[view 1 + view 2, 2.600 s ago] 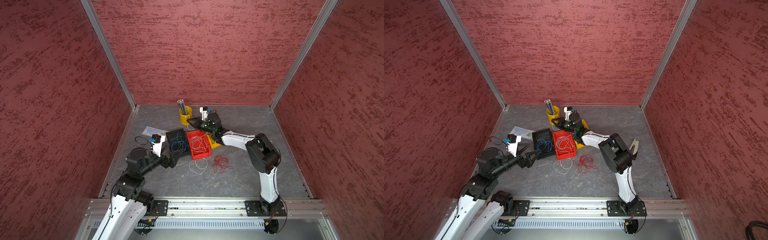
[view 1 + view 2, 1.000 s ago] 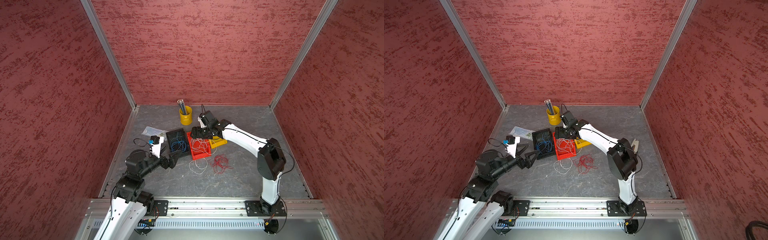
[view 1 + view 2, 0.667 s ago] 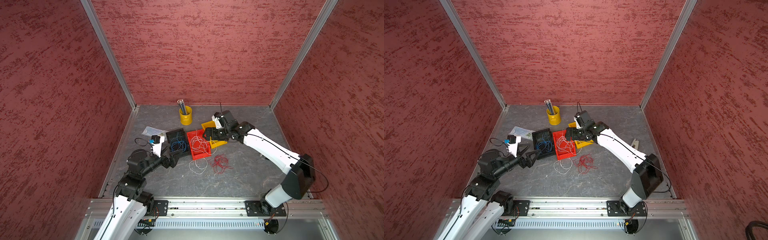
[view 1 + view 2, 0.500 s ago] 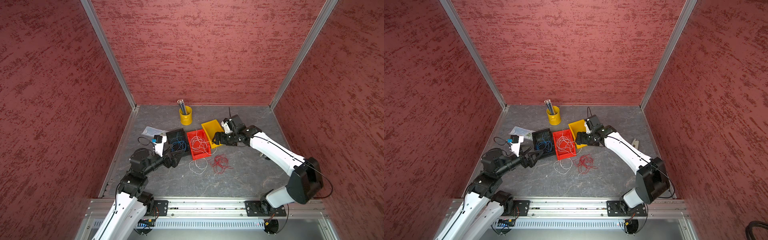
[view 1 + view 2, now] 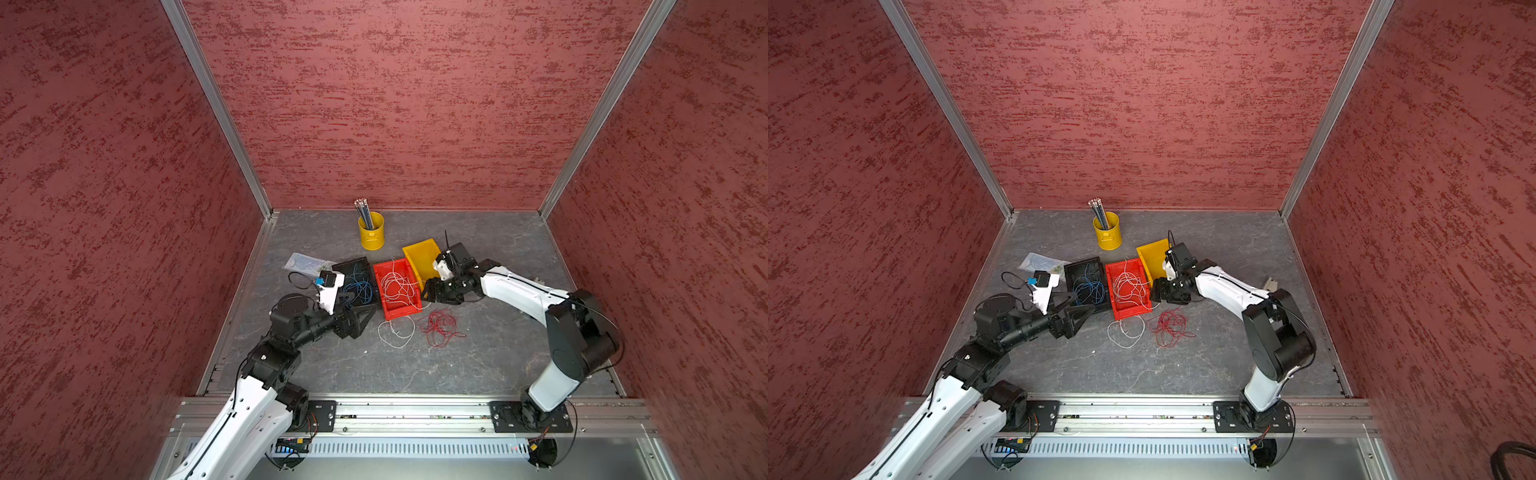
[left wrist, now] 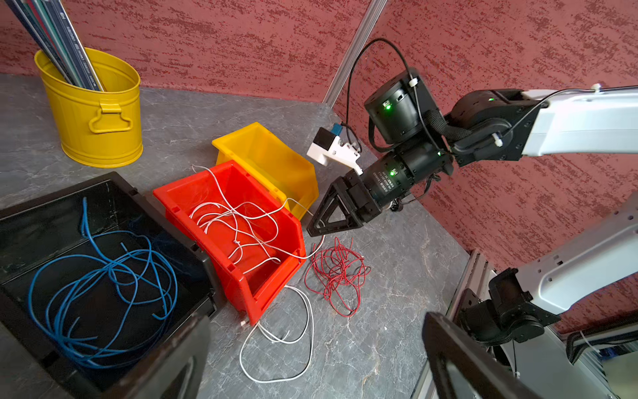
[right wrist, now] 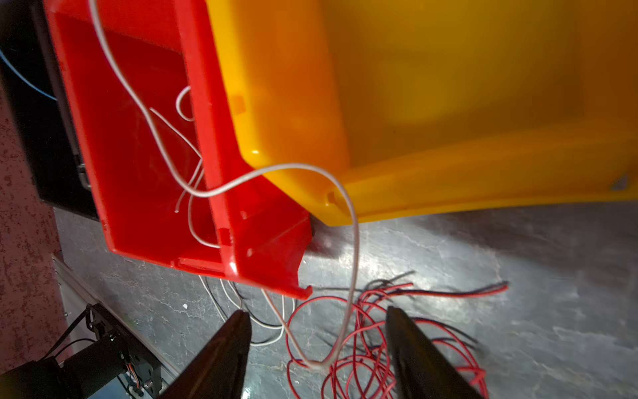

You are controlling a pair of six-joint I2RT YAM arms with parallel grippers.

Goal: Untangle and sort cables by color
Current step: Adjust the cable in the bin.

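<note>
Just changed: right gripper (image 5: 432, 291) sits low at 3 o'clock of the red bin (image 5: 401, 311); jaws narrowing but apart, pinching nothing; a white cable loop (image 7: 354, 241) hangs between them
Meaning: probably a pick; the white cable or the red cables at the bin's 5 o'clock, cannot tell which
Against a second ago: it was over the red bin's far end; it has swung past the empty yellow bin (image 5: 422, 253)
Left gripper (image 5: 361, 320): drifted slightly; spread wide, empty
Sorted: blue cables (image 5: 357, 286) in black bin (image 5: 349, 262); white cables (image 5: 395, 286) in red bin
</note>
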